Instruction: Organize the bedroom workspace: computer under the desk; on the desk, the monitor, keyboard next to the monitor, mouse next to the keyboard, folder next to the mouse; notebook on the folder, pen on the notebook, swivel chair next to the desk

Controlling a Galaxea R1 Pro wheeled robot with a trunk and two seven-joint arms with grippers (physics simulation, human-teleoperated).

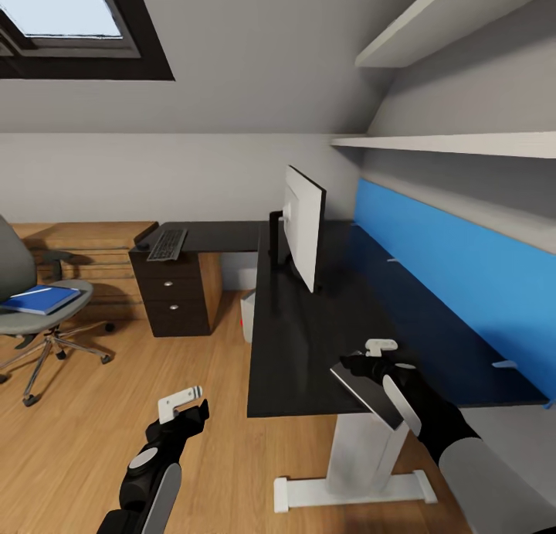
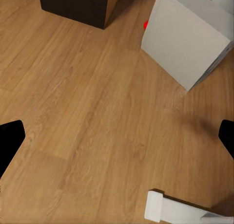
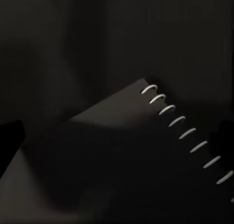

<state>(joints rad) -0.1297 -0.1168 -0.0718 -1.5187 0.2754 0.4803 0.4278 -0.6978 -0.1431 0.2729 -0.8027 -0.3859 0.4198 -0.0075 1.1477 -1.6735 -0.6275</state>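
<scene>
Your right gripper [image 1: 369, 362] is open and empty above the notebook [image 1: 369, 393], which rests on the near front corner of the counter [image 1: 309, 341], with the thin grey cover tilted and jutting out past the counter's front edge. In the right wrist view the notebook [image 3: 146, 156] shows a row of white spiral rings along one side, and the cover looks thin enough to flex, so treat it as light and a little floppy: a pinch near one edge lets the far end droop, and the smooth cover could slide between the fingers. The fingers do not bite the notebook; they stand wide apart at both sides of that dark view. Your left gripper [image 1: 185, 410] hangs low over the wooden floor with its fingers spread wide and nothing in them, and its wrist view looks down on the computer [image 2: 187, 39] standing on the floor. The folder [image 1: 38, 298] lies on the seat of the swivel chair [image 1: 31, 310], well apart from the counter, while the keyboard [image 1: 167, 244] sits at the far left end and the monitor [image 1: 303, 225] stands mid-counter. The notebook needs the folder beneath it, so I would judge it wants leaving on the counter for now.
</scene>
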